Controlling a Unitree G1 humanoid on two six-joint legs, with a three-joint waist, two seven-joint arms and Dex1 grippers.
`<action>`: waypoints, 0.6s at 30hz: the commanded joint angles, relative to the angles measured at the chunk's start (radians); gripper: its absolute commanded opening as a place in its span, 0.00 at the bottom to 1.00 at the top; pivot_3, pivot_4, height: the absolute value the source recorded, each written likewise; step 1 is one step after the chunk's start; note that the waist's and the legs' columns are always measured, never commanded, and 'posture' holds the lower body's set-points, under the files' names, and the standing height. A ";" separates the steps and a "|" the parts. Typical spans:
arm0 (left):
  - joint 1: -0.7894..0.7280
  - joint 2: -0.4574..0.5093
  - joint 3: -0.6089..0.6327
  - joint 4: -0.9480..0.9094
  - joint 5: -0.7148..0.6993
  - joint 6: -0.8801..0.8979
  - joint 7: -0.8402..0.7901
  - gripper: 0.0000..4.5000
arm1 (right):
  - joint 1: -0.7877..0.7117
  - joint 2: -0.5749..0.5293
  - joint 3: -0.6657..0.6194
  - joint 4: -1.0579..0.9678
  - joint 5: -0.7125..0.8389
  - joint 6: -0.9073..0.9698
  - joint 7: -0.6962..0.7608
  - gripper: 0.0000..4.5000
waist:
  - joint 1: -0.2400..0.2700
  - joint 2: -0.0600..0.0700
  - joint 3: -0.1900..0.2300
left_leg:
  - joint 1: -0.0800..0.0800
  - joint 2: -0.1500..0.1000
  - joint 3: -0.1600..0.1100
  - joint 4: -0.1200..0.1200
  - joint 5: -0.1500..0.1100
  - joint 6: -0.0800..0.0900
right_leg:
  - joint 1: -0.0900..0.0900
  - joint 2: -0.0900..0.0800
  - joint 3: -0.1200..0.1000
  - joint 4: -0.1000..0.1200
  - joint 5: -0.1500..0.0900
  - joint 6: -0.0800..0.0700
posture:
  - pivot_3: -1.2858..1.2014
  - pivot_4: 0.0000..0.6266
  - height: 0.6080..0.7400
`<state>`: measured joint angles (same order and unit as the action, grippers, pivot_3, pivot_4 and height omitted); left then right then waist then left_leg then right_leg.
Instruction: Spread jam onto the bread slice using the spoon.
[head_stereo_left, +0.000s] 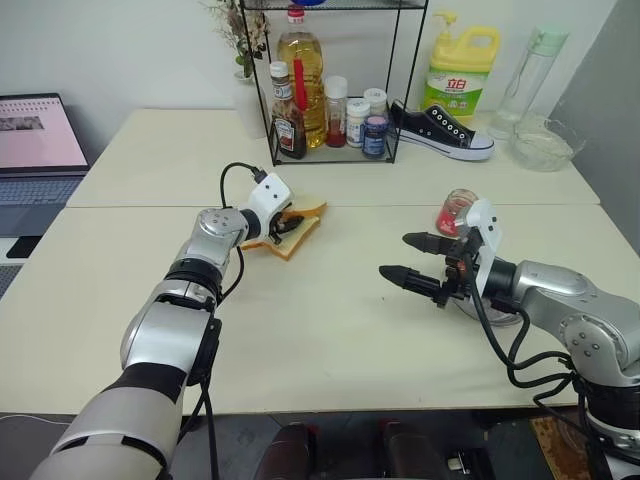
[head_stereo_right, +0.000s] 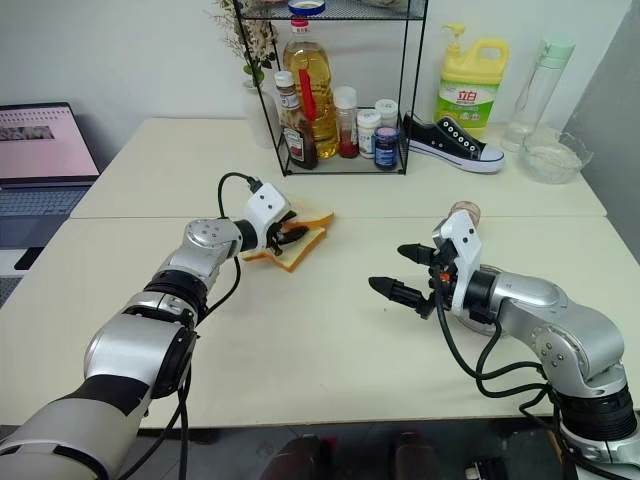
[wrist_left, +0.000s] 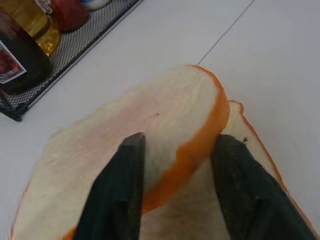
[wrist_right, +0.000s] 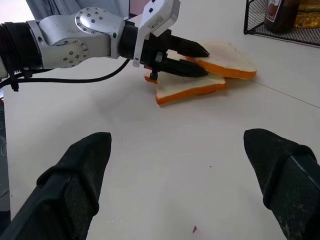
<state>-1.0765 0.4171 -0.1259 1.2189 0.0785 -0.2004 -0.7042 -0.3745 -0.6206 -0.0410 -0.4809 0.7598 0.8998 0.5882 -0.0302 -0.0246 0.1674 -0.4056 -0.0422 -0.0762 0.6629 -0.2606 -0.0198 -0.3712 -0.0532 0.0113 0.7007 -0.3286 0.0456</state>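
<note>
Two or so bread slices lie stacked at the middle of the table. My left gripper (head_stereo_left: 290, 222) is closing on the crust edge of the top bread slice (wrist_right: 227, 55). One finger (wrist_left: 125, 165) lies on its face, and the other sits under it on the lower slice (wrist_right: 185, 87). A small glass jar of red jam (head_stereo_left: 457, 212) stands at the right, just behind my right gripper (head_stereo_left: 395, 256). That gripper is open and empty above the bare tabletop. The spoon is out of view.
A wire rack (head_stereo_left: 330, 100) of bottles and jars stands behind the bread. A black sneaker (head_stereo_left: 440, 130), a yellow detergent bottle (head_stereo_left: 462, 65) and a glass bowl (head_stereo_left: 545, 145) are at the back right. A laptop (head_stereo_left: 35, 150) is at far left. A round steel dish (head_stereo_left: 490, 305) lies under my right arm.
</note>
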 joint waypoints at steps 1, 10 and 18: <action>-0.041 0.017 0.041 -0.010 -0.012 -0.011 0.016 0.17 | -0.022 0.005 -0.008 -0.012 -0.008 -0.025 0.004 1.00 | 0.000 0.000 0.000 | 0.000 0.000 0.000 0.000 0.000 0.000 | 0.000 0.000 0.000 0.000 0.000 0.000 | 0.52 0.24 1.00; -0.019 0.009 0.108 -0.228 -0.121 -0.001 -0.212 0.01 | -0.031 -0.017 -0.023 0.012 -0.026 -0.039 0.041 1.00 | 0.000 0.000 0.000 | -0.003 0.000 0.000 0.000 0.001 0.000 | -0.003 0.000 0.000 0.000 0.001 0.001 | 0.52 0.24 1.00; 0.378 0.096 -0.051 -1.089 -0.251 0.267 -0.514 0.01 | -0.005 -0.167 -0.120 -0.001 0.135 0.074 0.195 1.00 | -0.004 0.001 0.000 | -0.005 0.000 0.000 -0.001 0.001 -0.002 | -0.003 -0.001 0.006 -0.005 0.001 0.000 | 0.52 0.24 1.00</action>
<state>-0.7120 0.4946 -0.1608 0.2718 -0.1350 0.0173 -1.1874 -0.3713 -0.7774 -0.1259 -0.4491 0.8394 0.9539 0.7464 -0.0342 -0.0238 0.1672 -0.4102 -0.0412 -0.0768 0.6621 -0.2595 -0.0209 -0.3736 -0.0543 0.0168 0.6959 -0.3280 0.0460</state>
